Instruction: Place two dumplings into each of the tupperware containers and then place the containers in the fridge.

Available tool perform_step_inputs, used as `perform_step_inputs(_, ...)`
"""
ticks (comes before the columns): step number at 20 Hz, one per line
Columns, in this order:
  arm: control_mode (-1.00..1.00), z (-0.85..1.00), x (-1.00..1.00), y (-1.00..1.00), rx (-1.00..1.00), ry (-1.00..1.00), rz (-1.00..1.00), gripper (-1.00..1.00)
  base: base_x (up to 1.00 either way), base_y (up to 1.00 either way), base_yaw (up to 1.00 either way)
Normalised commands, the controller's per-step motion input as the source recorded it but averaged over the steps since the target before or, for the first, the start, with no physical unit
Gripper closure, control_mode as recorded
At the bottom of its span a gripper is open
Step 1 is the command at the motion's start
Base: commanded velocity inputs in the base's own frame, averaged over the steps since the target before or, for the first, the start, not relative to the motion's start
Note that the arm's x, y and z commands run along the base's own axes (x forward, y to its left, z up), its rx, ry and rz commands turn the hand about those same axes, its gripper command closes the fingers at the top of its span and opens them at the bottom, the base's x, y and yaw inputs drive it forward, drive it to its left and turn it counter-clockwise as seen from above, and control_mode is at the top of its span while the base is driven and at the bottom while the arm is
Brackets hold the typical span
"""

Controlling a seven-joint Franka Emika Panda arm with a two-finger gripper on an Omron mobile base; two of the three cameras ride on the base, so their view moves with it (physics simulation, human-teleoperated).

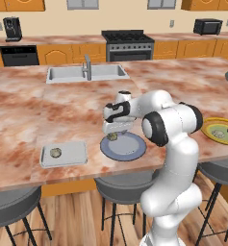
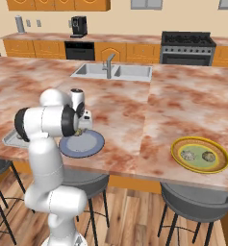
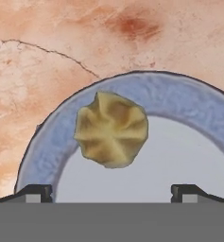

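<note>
My gripper (image 3: 111,193) hangs open just above a tan pleated dumpling (image 3: 111,129) that lies on the far rim of the round blue-grey plate (image 3: 179,97). Its fingertips (image 3: 38,191) stand wide apart on either side. From the base, the gripper (image 1: 113,132) sits over the dumpling (image 1: 113,137) on that plate (image 1: 130,150) near the island's front edge. To the left lies a pale grey tupperware container (image 1: 72,154) with one dumpling (image 1: 55,153) in it. Two more dumplings (image 2: 187,154) rest on a yellow-rimmed plate (image 2: 200,167) at the right. The fridge is out of view.
A sink (image 1: 86,73) with a faucet is set into the middle of the marble island. Stools (image 1: 122,185) stand below the front edge. A stove (image 1: 129,45), a coffee machine (image 1: 12,29) and orange cabinets line the back wall.
</note>
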Motion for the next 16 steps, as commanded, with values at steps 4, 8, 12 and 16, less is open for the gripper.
perform_step_inputs(4,-1.0,0.0,0.08,0.02,0.0,0.05,0.0,-1.0,0.0,0.0,0.0)
perform_step_inputs(8,-1.0,-0.06,0.0,0.06,0.0,0.01,0.0,-1.0,0.0,0.0,0.0)
perform_step_inputs(12,-1.0,-0.1,0.0,0.03,0.0,0.02,0.0,-1.0,0.0,0.0,0.0)
perform_step_inputs(16,-1.0,-0.18,0.01,0.07,0.0,0.01,0.0,-1.0,0.0,0.0,0.0)
